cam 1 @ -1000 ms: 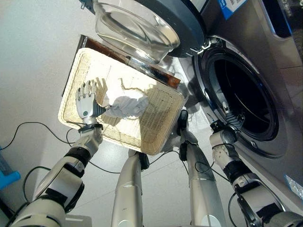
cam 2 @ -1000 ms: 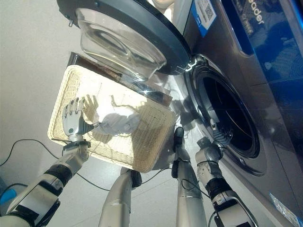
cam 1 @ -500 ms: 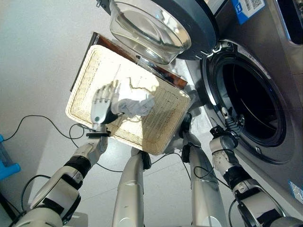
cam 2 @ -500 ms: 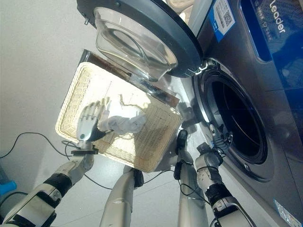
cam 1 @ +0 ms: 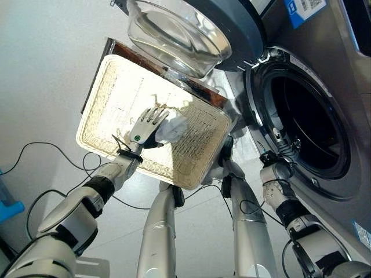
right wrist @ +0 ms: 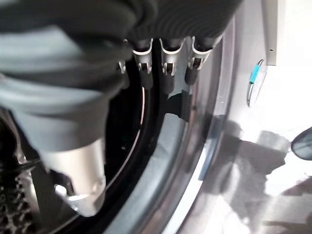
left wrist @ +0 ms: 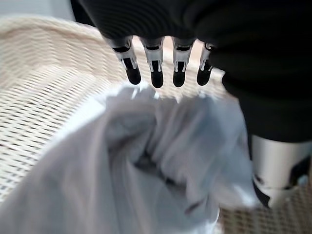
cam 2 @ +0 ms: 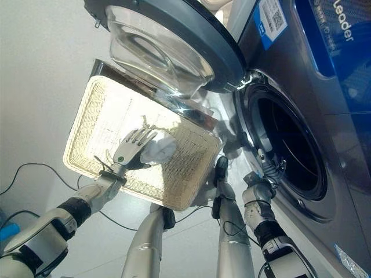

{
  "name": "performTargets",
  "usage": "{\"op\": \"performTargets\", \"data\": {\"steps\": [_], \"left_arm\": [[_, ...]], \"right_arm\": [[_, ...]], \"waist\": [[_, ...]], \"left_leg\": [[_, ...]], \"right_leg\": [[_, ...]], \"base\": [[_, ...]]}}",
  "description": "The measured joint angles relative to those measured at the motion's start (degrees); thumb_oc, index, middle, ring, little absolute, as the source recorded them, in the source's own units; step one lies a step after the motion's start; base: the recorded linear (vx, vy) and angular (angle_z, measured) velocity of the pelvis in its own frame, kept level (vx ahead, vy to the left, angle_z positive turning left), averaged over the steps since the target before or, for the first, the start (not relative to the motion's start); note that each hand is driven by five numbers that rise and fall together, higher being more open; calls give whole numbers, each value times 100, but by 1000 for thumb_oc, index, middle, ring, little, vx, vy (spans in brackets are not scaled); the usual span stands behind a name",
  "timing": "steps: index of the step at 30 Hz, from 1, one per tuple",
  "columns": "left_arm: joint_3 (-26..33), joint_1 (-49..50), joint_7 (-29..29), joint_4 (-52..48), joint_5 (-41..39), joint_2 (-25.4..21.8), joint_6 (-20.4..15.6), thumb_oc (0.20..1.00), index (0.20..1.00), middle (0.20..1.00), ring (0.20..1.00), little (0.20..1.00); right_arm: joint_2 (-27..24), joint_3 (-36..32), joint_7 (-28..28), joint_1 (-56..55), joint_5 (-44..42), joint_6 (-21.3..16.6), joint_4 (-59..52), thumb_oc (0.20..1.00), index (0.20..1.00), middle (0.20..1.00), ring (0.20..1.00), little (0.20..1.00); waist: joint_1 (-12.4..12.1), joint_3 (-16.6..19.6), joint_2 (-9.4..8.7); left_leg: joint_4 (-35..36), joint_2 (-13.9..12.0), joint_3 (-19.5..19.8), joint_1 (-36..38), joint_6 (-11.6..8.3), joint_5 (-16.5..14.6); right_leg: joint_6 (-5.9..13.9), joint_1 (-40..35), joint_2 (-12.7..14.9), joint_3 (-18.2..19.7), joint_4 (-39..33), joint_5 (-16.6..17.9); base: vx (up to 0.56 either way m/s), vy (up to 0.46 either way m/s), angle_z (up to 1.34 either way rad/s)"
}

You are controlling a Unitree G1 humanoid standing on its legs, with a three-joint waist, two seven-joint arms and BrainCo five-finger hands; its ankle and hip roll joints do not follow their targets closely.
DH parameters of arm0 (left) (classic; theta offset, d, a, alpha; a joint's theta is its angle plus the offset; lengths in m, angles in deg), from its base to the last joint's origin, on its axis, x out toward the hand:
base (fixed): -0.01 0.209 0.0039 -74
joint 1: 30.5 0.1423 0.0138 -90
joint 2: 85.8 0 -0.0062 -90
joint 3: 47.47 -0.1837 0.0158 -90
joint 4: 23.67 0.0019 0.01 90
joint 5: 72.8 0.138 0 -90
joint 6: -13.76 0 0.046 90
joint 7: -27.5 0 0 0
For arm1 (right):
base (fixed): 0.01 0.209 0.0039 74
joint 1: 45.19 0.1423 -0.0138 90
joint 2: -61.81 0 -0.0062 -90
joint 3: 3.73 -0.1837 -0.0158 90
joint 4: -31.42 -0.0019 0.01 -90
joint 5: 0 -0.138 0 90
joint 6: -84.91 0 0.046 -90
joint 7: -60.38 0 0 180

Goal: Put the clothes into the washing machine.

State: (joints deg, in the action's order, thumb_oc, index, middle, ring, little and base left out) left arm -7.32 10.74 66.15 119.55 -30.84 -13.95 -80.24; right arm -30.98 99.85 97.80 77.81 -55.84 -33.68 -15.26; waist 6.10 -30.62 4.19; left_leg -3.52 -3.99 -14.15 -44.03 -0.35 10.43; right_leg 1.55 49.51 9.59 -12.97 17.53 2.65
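Floor: pale, with wicker basket (cam 1: 110, 98) left of washing machine (cam 1: 324, 87).
Progress: we see drum (cam 1: 301, 121) dark, door (cam 1: 197, 29) open; white garment (cam 1: 173, 128) lies in the basket, nothing loaded yet.
Left hand (cam 1: 146, 124): fingers spread over the garment, not closed on it.
Right hand (right wrist: 165, 63): fingers relaxed at the drum opening, holding nothing.
Clearance: door stands beyond basket's far edge; we judge lift path runs right, in front of it.

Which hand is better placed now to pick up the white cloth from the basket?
The left hand. It is over the crumpled white cloth in the pale woven wicker basket, with its fingers straight above the fabric. The right hand is by the washing machine's round opening, away from the basket.
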Motion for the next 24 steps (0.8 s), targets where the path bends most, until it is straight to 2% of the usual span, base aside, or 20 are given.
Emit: {"op": "performTargets", "data": {"steps": [5, 6, 14, 23, 24], "left_arm": [[-20, -214, -338, 418, -16, 171, 257, 1000, 1000, 1000, 1000, 1000], [-72, -365, -467, 711, -47, 359, 393, 1000, 1000, 1000, 1000, 1000], [-115, -732, -1160, 919, -120, 679, 900, 1000, 1000, 1000, 1000, 1000], [-124, -808, -1385, 964, -70, 883, 1445, 1000, 1000, 1000, 1000, 1000], [-145, -820, -1453, 966, 26, 887, 1620, 200, 200, 200, 200, 200]], "right_arm": [[5, 10, -23, 120, -40, -6, 72, 1000, 1000, 1000, 1000, 1000], [8, 10, -64, 228, -125, -39, 227, 1000, 1000, 1000, 1000, 1000], [13, 8, -191, 541, -342, -149, 550, 1000, 1000, 1000, 1000, 1000], [44, 9, -232, 824, -463, -247, 649, 1000, 1000, 1000, 1000, 1000], [45, 8, -240, 836, -527, -256, 653, 1000, 1000, 1000, 1000, 1000]], "waist": [[82, -1, -1], [92, -1, -1], [93, 0, -5], [76, 36, -75], [70, 90, -176]], "left_leg": [[-24, -32, -3, -36, -8, -4], [-31, -44, 0, -57, -10, -5], [-113, -66, 17, -161, -34, -28], [-227, -142, 41, -233, -94, -72], [-272, -180, 46, -279, -109, -82]], "right_leg": [[-1, 19, -36, 5, -26, 0], [-2, 31, -46, 1, -34, 1], [-8, 84, -71, 3, -36, 5], [13, 101, -155, -10, -32, -9], [15, 135, -187, -11, -32, -11]], "base": [[0, 0, 0], [0, 0, 0], [-5, -9, 0], [-7, -39, -2], [-7, -50, -3]]}}
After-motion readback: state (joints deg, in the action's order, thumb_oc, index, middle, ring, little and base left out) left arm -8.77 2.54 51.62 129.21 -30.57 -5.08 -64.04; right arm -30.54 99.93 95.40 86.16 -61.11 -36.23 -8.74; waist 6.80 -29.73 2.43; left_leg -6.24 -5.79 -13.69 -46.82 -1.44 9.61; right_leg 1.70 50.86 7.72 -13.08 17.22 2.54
